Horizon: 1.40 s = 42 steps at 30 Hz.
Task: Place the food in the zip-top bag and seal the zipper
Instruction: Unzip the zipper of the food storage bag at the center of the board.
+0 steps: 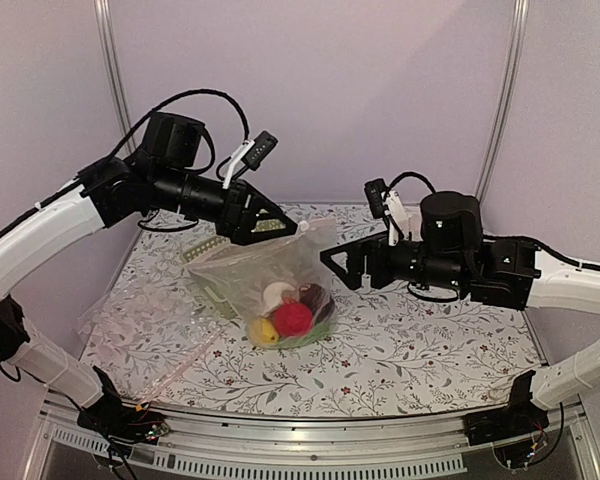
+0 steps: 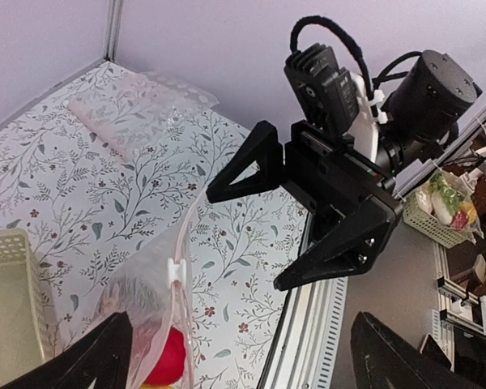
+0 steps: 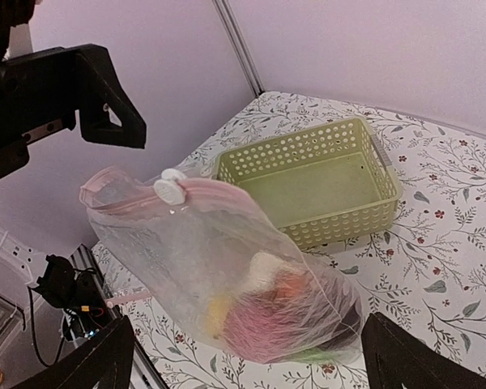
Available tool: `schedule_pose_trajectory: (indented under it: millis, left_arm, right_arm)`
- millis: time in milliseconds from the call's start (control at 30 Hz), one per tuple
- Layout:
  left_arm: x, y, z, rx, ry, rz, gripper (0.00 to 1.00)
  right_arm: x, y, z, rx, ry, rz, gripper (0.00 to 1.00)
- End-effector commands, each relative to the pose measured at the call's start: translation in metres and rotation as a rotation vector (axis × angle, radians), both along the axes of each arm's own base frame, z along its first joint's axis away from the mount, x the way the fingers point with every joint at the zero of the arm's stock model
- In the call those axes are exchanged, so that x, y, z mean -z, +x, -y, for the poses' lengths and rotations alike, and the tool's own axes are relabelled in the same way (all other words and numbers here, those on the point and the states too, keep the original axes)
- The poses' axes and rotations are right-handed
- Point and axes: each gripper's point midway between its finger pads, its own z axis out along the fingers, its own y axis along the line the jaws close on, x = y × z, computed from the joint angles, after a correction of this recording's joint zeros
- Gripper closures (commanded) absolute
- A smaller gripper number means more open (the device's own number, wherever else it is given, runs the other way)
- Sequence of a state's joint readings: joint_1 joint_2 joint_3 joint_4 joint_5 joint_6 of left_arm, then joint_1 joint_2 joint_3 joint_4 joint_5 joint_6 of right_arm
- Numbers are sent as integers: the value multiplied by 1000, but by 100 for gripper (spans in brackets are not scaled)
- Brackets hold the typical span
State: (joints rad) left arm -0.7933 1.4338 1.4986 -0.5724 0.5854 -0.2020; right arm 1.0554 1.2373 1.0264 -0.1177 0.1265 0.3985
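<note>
Wide open, empty: left end effector (image 1: 280, 225) beside bag (image 1: 250, 272) mouth, right end effector (image 1: 338, 268) right of bag. Unheld, could slump and spill food (image 1: 292, 318) before slider (image 3: 172, 190) seals zipper (image 3: 219, 190).

No text, label, brand, number or sign can be read on anything here.

The top camera looks down from behind over the whole table (image 1: 410, 350); both wrist cameras face each other, close, sharing the zip-top bag (image 1: 262, 272)
</note>
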Motion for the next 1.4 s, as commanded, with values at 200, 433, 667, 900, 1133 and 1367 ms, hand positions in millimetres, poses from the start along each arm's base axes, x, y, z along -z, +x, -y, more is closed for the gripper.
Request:
schedule_pose_trajectory:
  millis: [200,433,667,900,1133,1367]
  left_arm:
    - [34,-6,-42,-49,345,242,3]
    - [45,5,-29,-58,420,309,0]
    - [40,17,-16,-63,419,357,5]
    - [41,7,-8,7,395,331,59]
    - [47,1,-6,46,389,313,93]
    - [32,-34,4,222,268,295,100]
  right_arm:
    - [-33,-17,3,-207,-15,92,1]
    - [-32,-22,-1,-306,-124,89,4]
    - [-23,-26,-6,-343,-129,60,7]
    - [-24,-30,-5,-380,-125,56,13]
    - [-29,-35,-4,-440,-168,61,14]
    - [-44,-36,1,-475,-192,122,13]
